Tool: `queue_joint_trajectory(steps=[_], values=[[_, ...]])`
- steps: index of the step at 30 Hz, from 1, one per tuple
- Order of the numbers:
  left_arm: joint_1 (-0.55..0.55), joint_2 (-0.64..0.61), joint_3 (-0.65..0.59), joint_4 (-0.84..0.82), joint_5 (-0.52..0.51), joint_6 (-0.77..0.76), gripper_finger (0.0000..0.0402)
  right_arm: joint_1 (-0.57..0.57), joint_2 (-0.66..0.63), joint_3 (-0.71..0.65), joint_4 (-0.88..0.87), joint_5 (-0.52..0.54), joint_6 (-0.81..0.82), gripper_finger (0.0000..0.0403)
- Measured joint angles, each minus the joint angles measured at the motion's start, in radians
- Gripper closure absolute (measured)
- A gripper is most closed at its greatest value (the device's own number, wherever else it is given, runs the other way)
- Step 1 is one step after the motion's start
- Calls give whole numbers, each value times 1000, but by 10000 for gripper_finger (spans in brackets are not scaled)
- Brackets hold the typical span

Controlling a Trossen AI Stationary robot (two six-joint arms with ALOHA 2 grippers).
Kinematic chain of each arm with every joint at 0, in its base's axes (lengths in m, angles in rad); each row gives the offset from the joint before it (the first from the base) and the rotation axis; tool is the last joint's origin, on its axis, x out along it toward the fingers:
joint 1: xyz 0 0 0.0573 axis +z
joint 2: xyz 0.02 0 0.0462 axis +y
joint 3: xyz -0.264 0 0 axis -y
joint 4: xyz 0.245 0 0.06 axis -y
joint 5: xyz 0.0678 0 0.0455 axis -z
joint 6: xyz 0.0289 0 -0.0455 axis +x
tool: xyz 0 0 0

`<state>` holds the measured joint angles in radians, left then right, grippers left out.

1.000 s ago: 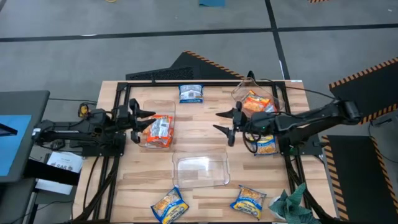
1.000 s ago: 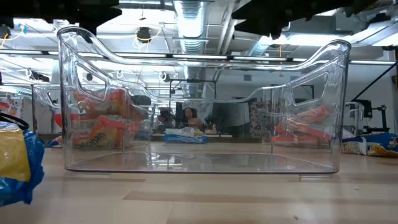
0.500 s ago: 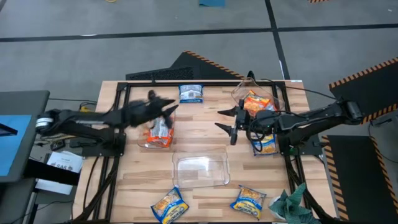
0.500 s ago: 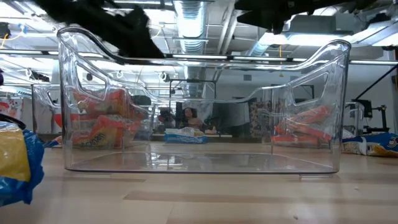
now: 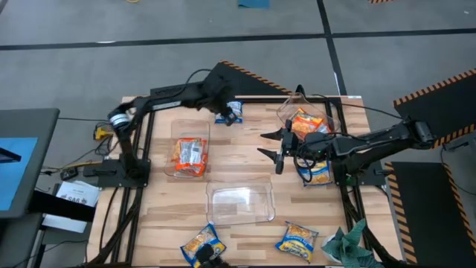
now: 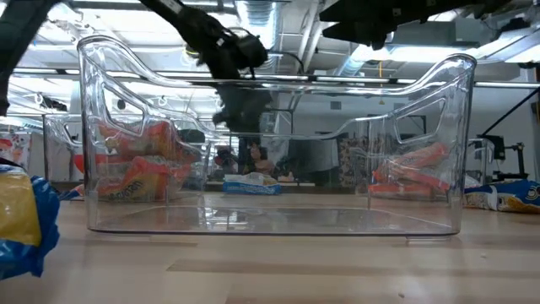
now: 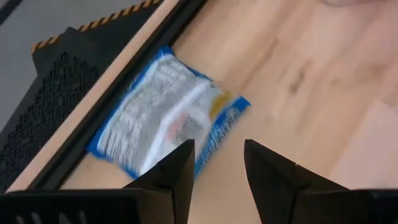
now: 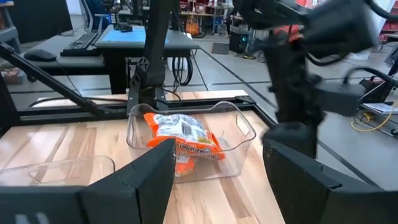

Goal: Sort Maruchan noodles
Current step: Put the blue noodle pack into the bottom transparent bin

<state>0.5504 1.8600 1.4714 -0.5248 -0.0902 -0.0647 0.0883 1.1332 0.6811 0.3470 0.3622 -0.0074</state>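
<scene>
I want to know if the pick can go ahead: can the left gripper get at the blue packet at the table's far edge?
Probably yes. The left gripper hovers open right above the blue packet, which lies flat on bare wood beside the table frame, with nothing lying over it.

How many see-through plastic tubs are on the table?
3. One tub on the left holds orange packets, one empty tub sits in the middle near the front, and one tub is on the right, partly hidden by the right arm.
</scene>
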Motion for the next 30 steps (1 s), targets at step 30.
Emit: queue_joint_trajectory(steps=[30], values=[[94,234,88,-95,52,-14,334,2,0,0,-1,1,10,138]])
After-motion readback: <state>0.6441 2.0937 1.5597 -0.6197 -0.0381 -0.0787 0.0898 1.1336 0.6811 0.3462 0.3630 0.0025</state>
